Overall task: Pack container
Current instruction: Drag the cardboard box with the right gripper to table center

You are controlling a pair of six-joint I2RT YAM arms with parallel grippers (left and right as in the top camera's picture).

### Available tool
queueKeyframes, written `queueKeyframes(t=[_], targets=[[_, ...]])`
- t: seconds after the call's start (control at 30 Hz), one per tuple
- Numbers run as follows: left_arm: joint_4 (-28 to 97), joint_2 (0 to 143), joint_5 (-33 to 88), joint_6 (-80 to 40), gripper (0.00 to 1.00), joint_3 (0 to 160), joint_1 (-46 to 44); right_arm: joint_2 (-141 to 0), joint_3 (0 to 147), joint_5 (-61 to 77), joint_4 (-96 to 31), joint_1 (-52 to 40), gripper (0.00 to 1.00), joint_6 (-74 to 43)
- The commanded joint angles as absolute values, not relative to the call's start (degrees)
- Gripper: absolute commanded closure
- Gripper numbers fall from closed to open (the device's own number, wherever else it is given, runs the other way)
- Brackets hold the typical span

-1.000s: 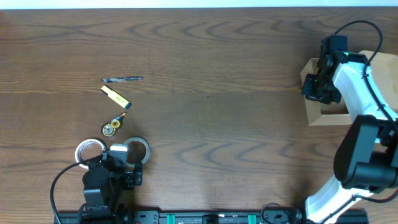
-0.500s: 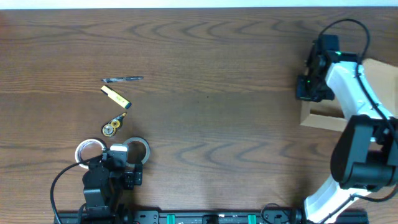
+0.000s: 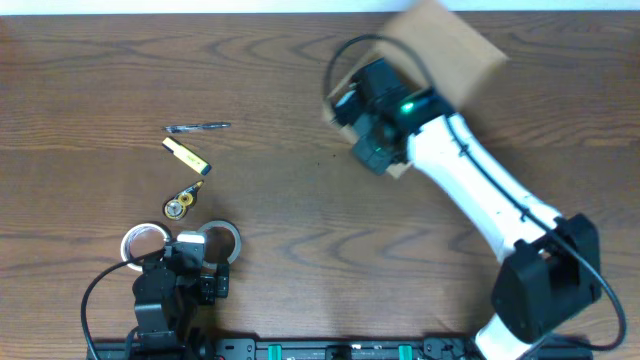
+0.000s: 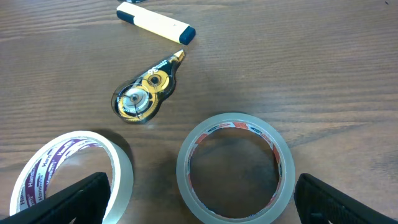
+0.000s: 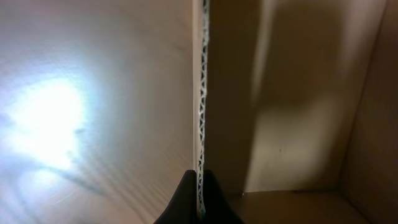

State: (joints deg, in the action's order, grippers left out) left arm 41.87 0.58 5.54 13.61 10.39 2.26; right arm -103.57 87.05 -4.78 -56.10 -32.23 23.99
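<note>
Wood table (image 3: 300, 60), right gripper (image 5: 199, 186) tight on container (image 3: 445, 55) wall, interior apparently bare cardboard.

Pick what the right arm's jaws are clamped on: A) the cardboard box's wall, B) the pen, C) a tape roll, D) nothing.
A: in the right wrist view the right jaws pinch the corrugated edge of the cardboard box wall, with the box's inside beside it.

A dark brown wood-grain table (image 3: 300, 60) fills the view, with a pale strip (image 3: 200, 5) along its far edge.
</note>
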Motion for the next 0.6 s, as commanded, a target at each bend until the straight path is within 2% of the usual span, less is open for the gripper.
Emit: queueKeyframes(t=[0.0, 0.13, 0.37, 0.57], targets=[[42.5, 0.2, 4.9, 14.4, 0.05, 9.4, 2.6, -102.7, 87.7, -3.9, -56.4, -36.3, 0.99, 33.0], [42.5, 0.2, 4.9, 14.4, 0.05, 9.4, 2.5, -102.8, 87.5, 2.7, -58.4, -39.4, 0.99, 37.1], [42.5, 0.2, 4.9, 14.4, 0.05, 9.4, 2.6, -104.9, 87.4, 8.2, -63.2, -39.2, 0.99, 41.1], [42.5, 0.2, 4.9, 14.4, 0.05, 9.4, 2.5, -107.6, 85.6, 8.4, -63.7, -39.2, 0.99, 42.2]])
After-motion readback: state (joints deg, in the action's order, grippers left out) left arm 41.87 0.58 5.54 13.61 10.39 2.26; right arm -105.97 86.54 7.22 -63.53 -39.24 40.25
